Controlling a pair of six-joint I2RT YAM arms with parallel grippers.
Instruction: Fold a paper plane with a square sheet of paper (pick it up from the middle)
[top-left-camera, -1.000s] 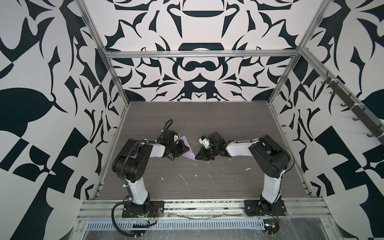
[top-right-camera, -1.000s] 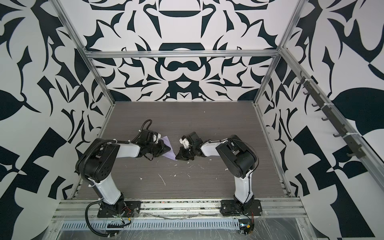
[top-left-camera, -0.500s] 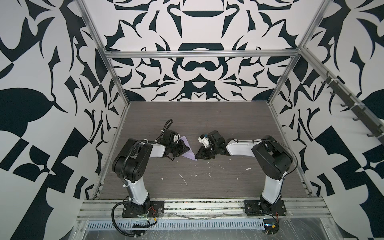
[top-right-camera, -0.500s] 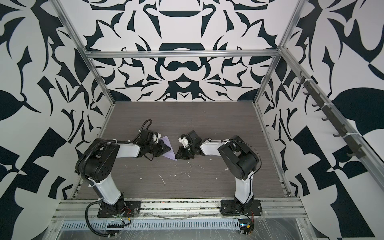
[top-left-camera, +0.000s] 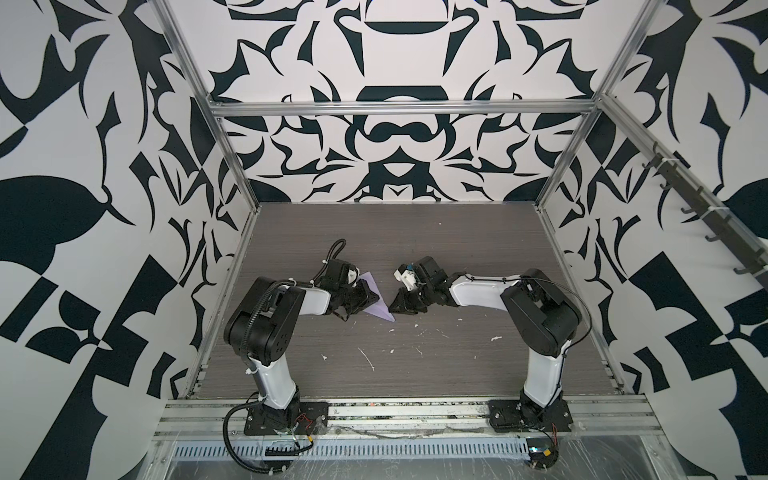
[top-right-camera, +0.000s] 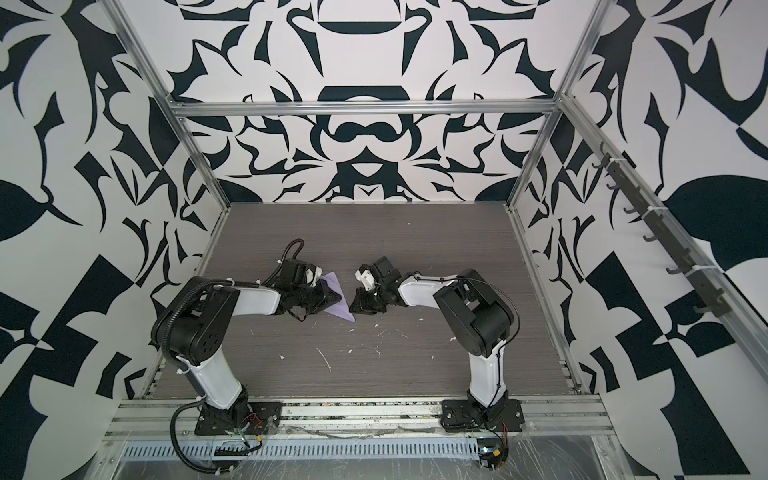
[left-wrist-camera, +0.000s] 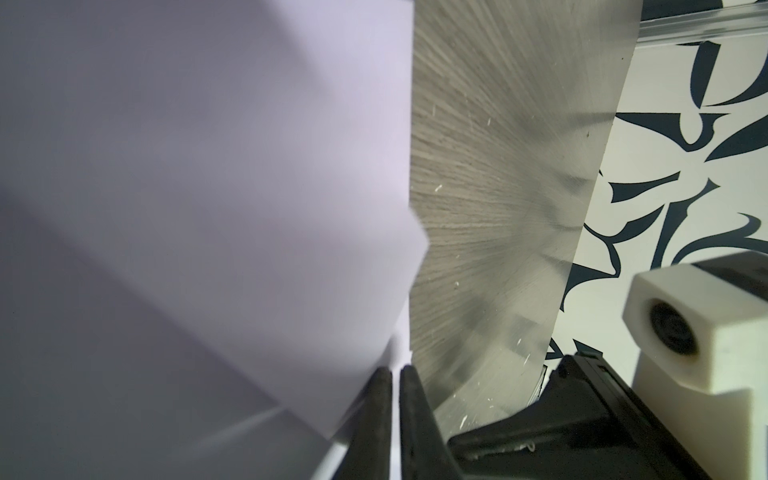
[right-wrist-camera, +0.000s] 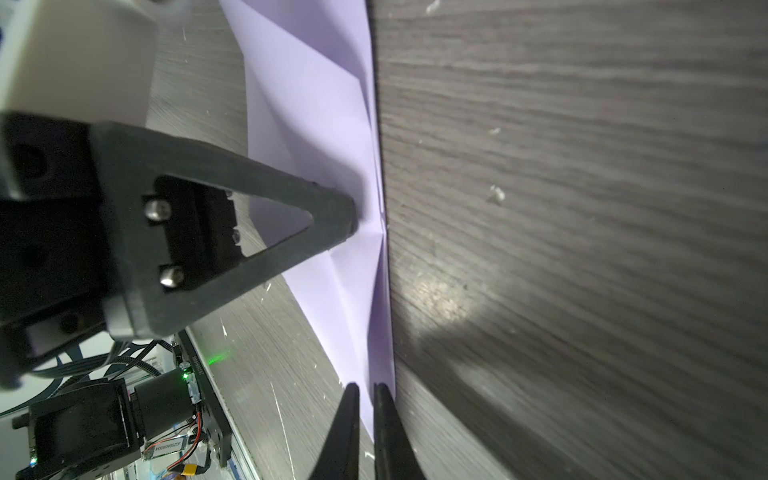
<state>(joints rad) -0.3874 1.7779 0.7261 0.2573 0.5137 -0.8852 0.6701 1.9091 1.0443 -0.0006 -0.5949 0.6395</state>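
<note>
Paper: a slim lilac-purple folded paper plane (top-left-camera: 380, 311) (top-right-camera: 340, 309) (left-wrist-camera: 208, 208) (right-wrist-camera: 316, 124) is resting near the middle of the dark grey wood-grain tabletop (top-left-camera: 457, 249), nose pointing toward my right arm (creases are fanning lengthwise).
Left gripper: my black left gripper (top-left-camera: 377, 298) (top-right-camera: 338, 297) (left-wrist-camera: 395, 374) (right-wrist-camera: 351, 216) is clamping the plane's raised fold, fingers pressed together on it.
Right gripper: my black right gripper (top-left-camera: 392, 309) (top-right-camera: 352, 308) (right-wrist-camera: 366, 386) is pinching the nose, jaws almost touching around lilac paper.
Debris: small white flecks (top-left-camera: 368, 361) are lying nearby.

Lilac-purple paper plane (top-left-camera: 380, 309) lies flat near the middle of the grey wood-grain table (top-left-camera: 436, 374). It is a slim, matte dart, sharp nose angled toward the front edge, wider tail toward the back wall, creases fanning from its long folded edge.
</note>
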